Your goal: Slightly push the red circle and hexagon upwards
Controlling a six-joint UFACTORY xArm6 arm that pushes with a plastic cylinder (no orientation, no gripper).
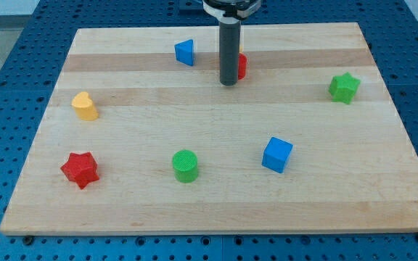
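Looking at the tabletop (pixel 216 210) from where I'm standing, the arm is parked right up against its target. The rod comes down from the view's top and my tip (pixel 228 83) sits just to the view's left of the red circle (pixel 242 67), close enough that the rod hides most of that block. Only a sliver of red shows on the rod's right side, plus a tiny speck of yellow above it. That speck may be the hexagon (pixel 242 51) the task talks about, but I honestly can't make out its shape from here.

As for a hand, there isn't one: it's just a bare rod, nothing to open or close, and it isn't holding anything.

My read is that we're at the lining-up or early-contact step. Since the tip looks level with or slightly below the red block, the next move probably needs it tucked under the pair's lower edge, then a short gentle nudge toward the view's top. The board edge is not far up there, so easy does it.

Containers: none on the board. Everything else is just loose blocks: a blue triangle (pixel 185 52), a green star (pixel 344 88), a yellow heart-ish block (pixel 84 106), a red star (pixel 80 170), a green cylinder (pixel 185 165) and a blue cube (pixel 277 154), all well apart from the action.
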